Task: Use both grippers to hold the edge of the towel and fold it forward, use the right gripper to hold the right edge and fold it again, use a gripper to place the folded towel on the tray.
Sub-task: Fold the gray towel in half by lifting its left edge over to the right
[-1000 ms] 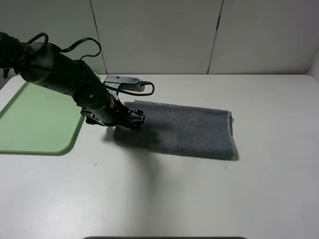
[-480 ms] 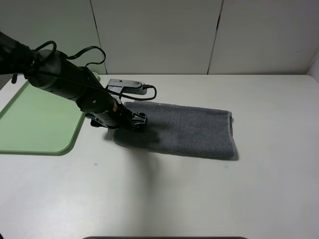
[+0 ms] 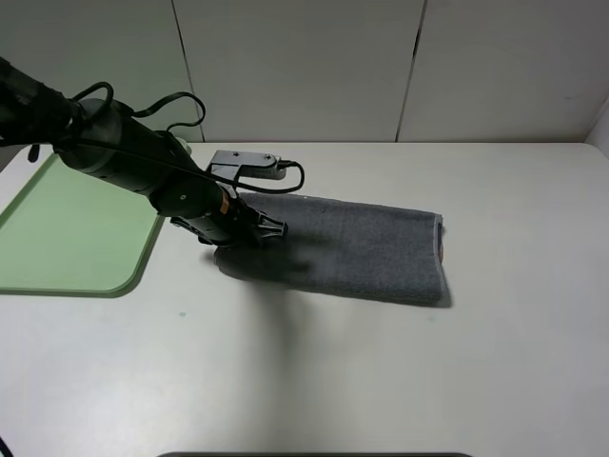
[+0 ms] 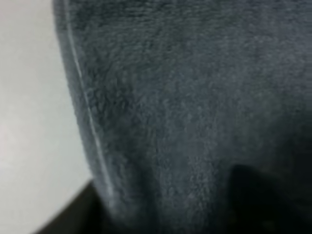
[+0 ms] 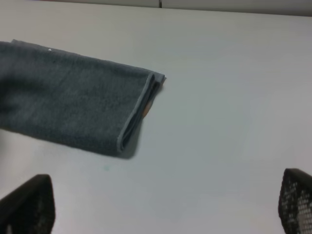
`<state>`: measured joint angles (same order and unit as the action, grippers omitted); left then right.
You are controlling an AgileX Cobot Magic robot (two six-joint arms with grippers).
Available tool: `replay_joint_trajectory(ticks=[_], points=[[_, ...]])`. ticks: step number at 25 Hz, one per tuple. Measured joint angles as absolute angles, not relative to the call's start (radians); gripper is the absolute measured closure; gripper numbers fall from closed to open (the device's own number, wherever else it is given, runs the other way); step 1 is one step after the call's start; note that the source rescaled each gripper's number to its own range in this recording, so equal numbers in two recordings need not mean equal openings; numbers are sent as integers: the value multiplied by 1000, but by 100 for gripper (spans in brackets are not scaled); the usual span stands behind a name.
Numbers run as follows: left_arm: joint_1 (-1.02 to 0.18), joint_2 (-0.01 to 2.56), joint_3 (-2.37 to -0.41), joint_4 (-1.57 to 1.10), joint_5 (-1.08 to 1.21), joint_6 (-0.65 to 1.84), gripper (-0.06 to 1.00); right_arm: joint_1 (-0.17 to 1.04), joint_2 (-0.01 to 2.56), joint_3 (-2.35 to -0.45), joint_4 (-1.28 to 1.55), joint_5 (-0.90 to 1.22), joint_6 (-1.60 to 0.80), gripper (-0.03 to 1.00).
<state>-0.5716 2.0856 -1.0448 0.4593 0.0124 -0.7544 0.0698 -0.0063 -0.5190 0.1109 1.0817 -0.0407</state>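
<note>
The dark grey towel (image 3: 362, 249) lies folded into a long strip across the middle of the table, its orange-marked hem at the right end. My left gripper (image 3: 259, 230) sits low at the towel's left end with its fingers drawn together on the cloth. In the left wrist view the towel (image 4: 185, 122) fills nearly the whole picture. The pale green tray (image 3: 67, 228) lies to the left of the arm. My right gripper (image 5: 163, 214) is outside the high view; its fingertips (image 5: 29, 207) stand wide open, well back from the right end of the towel (image 5: 73, 107).
The black left arm (image 3: 124, 157) with its cable reaches over the tray's right corner. White wall panels close off the back of the table. Bare white tabletop (image 3: 381, 381) extends in front of and to the right of the towel.
The left gripper has moved down onto the towel's left end and its fingers have drawn together. The towel's left edge has bunched slightly.
</note>
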Motion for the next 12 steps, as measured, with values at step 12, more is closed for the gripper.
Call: replay_joint_trajectory(ticks=[12], points=[[-573, 2082, -1045, 457, 8, -765, 86, 70, -6, -519, 111, 1082, -41, -3]])
